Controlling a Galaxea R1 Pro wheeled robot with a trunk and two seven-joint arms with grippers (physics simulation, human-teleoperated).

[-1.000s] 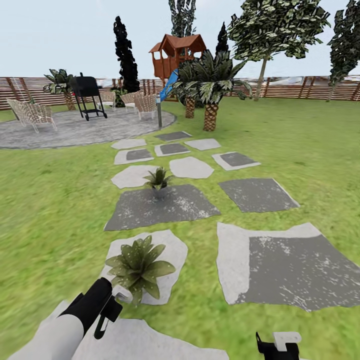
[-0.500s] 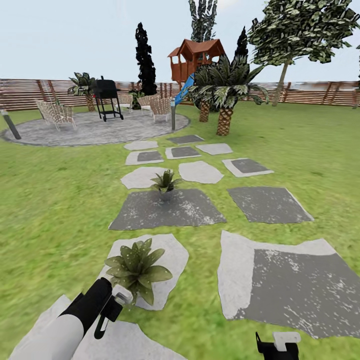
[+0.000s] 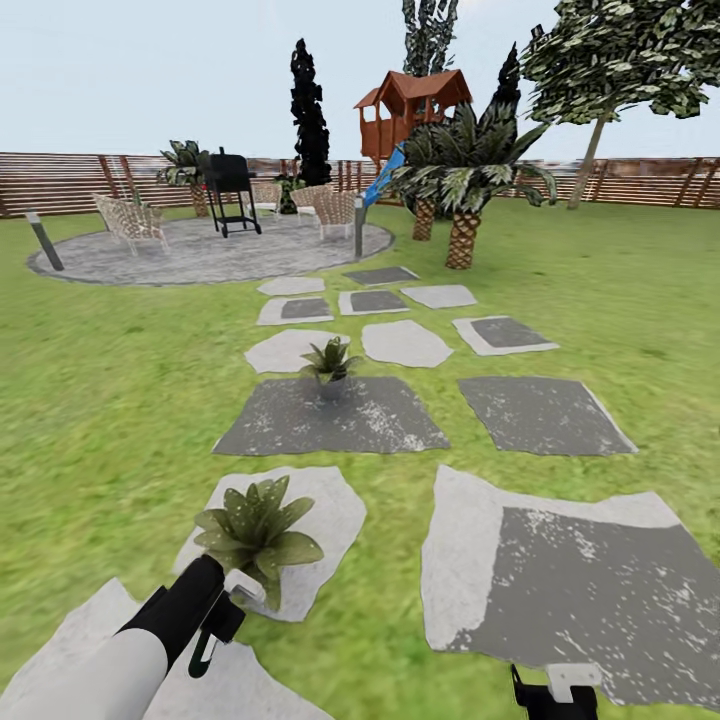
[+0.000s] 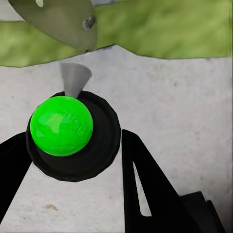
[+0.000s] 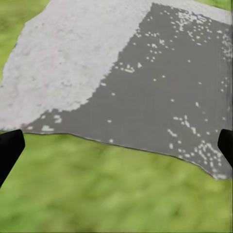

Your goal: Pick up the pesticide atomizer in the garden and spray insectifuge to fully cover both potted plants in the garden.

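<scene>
Holding the pesticide atomizer (image 3: 190, 605) in my left claw (image 3: 215, 625), low over a pale stepping stone (image 3: 320, 520) on the lawn (image 3: 110, 400) of the garden. In the left wrist view the bottle's dark body (image 4: 77, 145) is sitting between my two black fingers (image 4: 145, 189), both pressing against it, with a bright green patch (image 4: 61, 125) on it and a pale grey nozzle (image 4: 75, 77) pointing at a broad leaf (image 4: 58, 19).

The spray head (image 3: 243, 587) is touching or nearly touching the leaves of the nearer potted plant (image 3: 255, 525), which is standing on the next pale stone. The farther potted plant (image 3: 330, 362) is sitting in a small grey pot at the edge of a dark stone (image 3: 340, 420), well apart from the claw.

My right claw (image 3: 557, 690) is hanging at the lower edge of the head view, over the grass beside a big dark-and-pale stone (image 3: 570, 570). In the right wrist view its black fingertips (image 5: 9, 150) are standing wide apart with nothing between them, the stone (image 5: 145, 82) lying beyond.

Further off: a round paved patio (image 3: 200, 255) with wicker chairs (image 3: 130, 220) and a black grill (image 3: 230, 180), a grey bollard (image 3: 45, 240), palm trees (image 3: 465, 180), a red playhouse (image 3: 415, 105), and the slatted fence (image 3: 60, 180).
</scene>
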